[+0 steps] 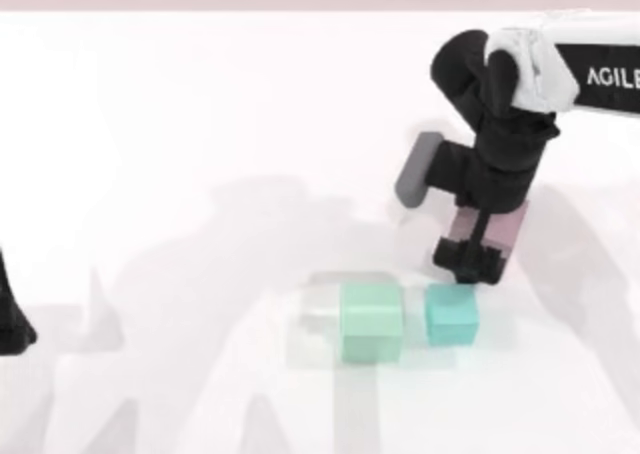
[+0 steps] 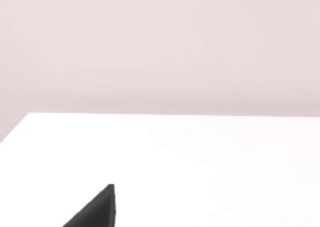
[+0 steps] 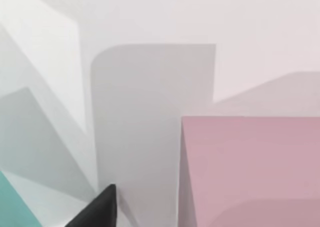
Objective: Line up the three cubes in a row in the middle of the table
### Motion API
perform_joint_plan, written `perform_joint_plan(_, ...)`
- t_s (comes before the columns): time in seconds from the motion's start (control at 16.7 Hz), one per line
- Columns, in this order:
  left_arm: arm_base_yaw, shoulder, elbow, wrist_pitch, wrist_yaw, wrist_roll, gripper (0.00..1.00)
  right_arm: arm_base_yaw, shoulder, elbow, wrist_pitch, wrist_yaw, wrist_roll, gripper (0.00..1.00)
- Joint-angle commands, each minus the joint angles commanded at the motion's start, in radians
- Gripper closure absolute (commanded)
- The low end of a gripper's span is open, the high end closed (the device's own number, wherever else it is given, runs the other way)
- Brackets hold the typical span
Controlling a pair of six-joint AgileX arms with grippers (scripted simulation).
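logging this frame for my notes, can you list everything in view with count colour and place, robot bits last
mint-green cube: 1, pale mint green, on the table just below the middle of the top view
turquoise cube: 1, turquoise, on the table just right of the mint-green cube, a small gap between them
pink cube: 1, dusty pink, right of centre, largely under the right arm, above the turquoise cube in the top view
table: 1, glossy white, fills the view, pinkish strip along the top edge
right claw: 1, black, at the pink cube, near the turquoise cube
left arm: 1, black, parked at the left edge of the top view
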Motion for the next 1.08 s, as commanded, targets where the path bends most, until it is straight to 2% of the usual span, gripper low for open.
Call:
perform_joint_plan(0.78,0.0,0.0,0.0,0.0,0.0,0.0,0.0,0.0,0.0,0.0,0.0,0.0,0.0,0.98)
perform_joint_plan(1.08,0.0,0.0,0.0,0.0,0.0,0.0,0.0,0.0,0.0,0.0,0.0,0.0,0.0,1.0)
